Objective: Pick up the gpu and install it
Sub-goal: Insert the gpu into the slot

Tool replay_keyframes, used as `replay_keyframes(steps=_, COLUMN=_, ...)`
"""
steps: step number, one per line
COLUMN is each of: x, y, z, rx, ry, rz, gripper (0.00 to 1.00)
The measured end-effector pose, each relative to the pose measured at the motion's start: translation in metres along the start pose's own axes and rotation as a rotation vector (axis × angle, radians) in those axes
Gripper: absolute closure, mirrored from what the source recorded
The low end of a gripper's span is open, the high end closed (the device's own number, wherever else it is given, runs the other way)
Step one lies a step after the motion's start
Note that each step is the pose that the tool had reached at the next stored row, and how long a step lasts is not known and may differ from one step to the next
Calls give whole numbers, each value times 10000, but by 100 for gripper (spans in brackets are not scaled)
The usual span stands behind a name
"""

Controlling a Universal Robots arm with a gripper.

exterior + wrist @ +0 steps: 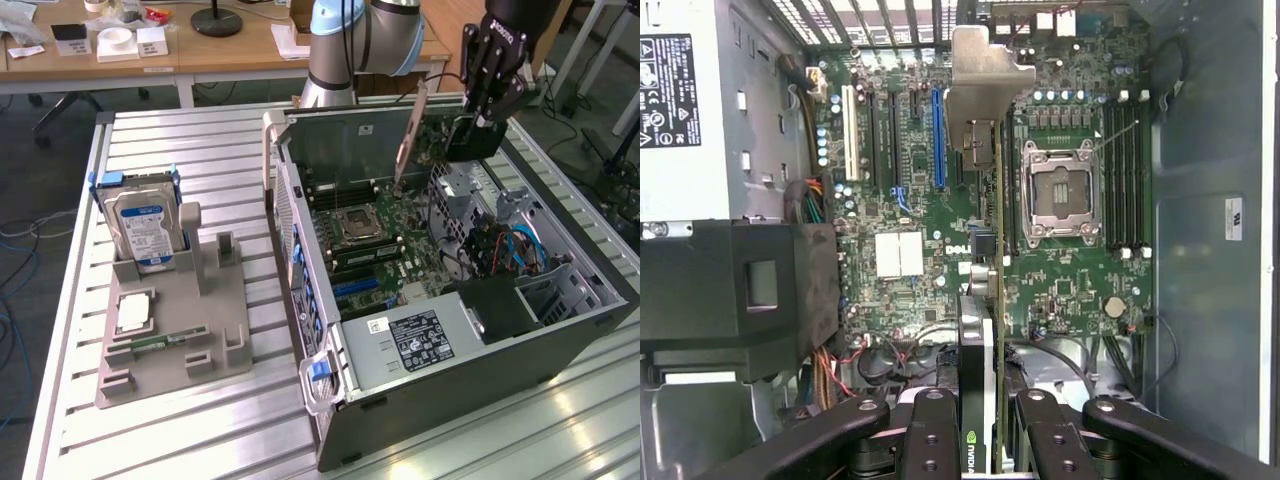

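My gripper [482,118] is shut on the gpu [468,138] and holds it in the air over the open computer case [300,230]. The card's dark body hangs below the fingers. Its silver end bracket [410,125] slants down toward the motherboard [390,255]. In the wrist view the gpu [978,340] is seen edge-on between my fingers [932,430], running from the gripper [980,415] to the bracket [985,70]. It sits above the board between the blue slot [938,140] and the processor socket [1060,190].
A grey fixture [215,330] on the slatted metal table holds a silver hard drive [143,228], a processor chip [134,313] and a green memory stick [152,345]. Inside the case are a power supply [420,338], a drive cage [470,195] and cables [505,250].
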State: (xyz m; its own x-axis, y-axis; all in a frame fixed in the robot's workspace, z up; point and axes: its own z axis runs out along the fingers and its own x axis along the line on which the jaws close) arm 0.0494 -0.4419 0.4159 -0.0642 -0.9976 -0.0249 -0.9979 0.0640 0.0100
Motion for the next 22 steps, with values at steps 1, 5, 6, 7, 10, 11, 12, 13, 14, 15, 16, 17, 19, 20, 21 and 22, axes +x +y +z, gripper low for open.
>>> replay_keyframes(steps=1, x=0, y=0, z=18, rx=0, ry=0, rz=0, gripper=73)
replay_keyframes(steps=5, x=1, y=-1, z=51, rx=0, ry=3, rz=0, gripper=73)
replay_keyframes(steps=6, x=1, y=0, z=51, rx=0, ry=3, rz=0, gripper=73)
replay_keyframes(steps=7, x=1, y=0, z=53, rx=0, ry=0, rz=0, gripper=73)
replay_keyframes(steps=10, x=1, y=0, z=53, rx=0, ry=0, rz=0, gripper=73)
replay_keyframes(steps=11, x=1, y=0, z=53, rx=0, ry=0, rz=1, gripper=73)
replay_keyframes(steps=12, x=1, y=0, z=52, rx=0, ry=1, rz=0, gripper=73)
replay_keyframes(steps=13, x=1, y=0, z=53, rx=0, ry=0, rz=0, gripper=73)
replay_keyframes(steps=14, x=1, y=0, z=53, rx=0, ry=0, rz=0, gripper=73)
replay_keyframes(steps=15, x=1, y=0, z=52, rx=0, ry=1, rz=0, gripper=73)
replay_keyframes(steps=16, x=1, y=0, z=53, rx=0, ry=0, rz=0, gripper=73)
replay_keyframes(steps=17, x=1, y=-1, z=53, rx=0, ry=1, rz=0, gripper=73)
replay_keyframes(steps=19, x=1, y=0, z=53, rx=0, ry=0, rz=0, gripper=73)
replay_keyframes(steps=20, x=1, y=-1, z=53, rx=0, ry=0, rz=0, gripper=73)
replay_keyframes(steps=21, x=1, y=0, z=53, rx=0, ry=0, rz=0, gripper=73)
replay_keyframes(steps=22, x=1, y=-1, z=52, rx=1, ry=1, rz=0, gripper=73)
